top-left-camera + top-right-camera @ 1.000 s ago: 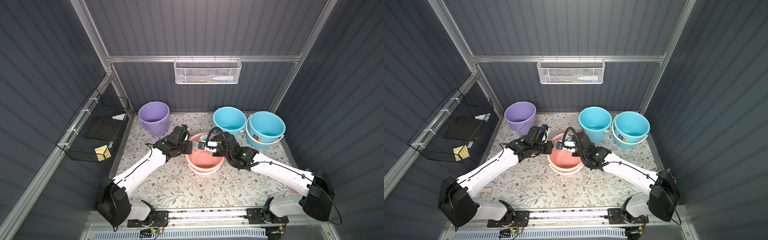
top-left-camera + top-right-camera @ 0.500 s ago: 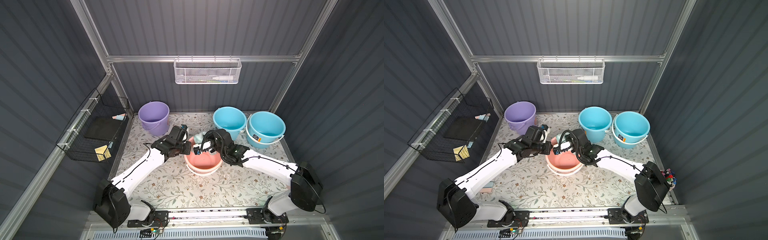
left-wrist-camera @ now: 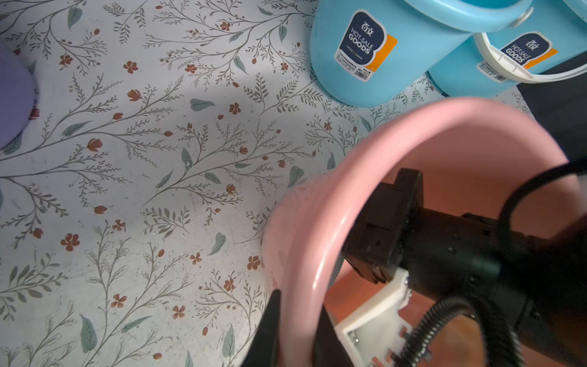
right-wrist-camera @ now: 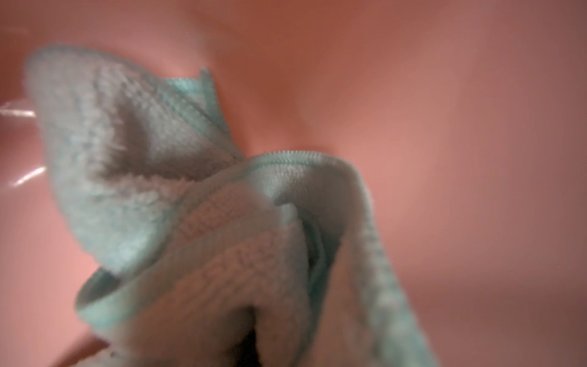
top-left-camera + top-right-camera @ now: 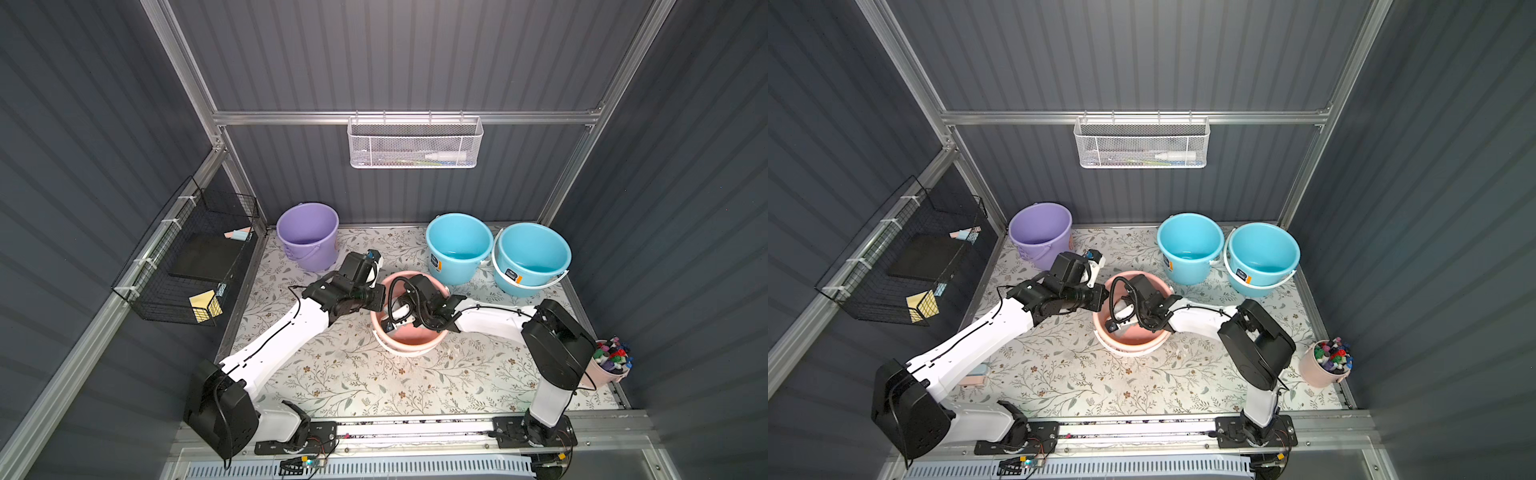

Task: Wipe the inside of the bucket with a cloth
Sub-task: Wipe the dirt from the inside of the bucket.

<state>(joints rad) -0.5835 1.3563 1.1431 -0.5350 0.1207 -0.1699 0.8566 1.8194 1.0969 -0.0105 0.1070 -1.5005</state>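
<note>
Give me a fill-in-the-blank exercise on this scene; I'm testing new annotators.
1. The cloth is down inside the ____ bucket.
2. The left pincer is shut on that bucket's ____.
3. Behind it stand ____ blue buckets.

Missing words: pink; rim; two.
</note>
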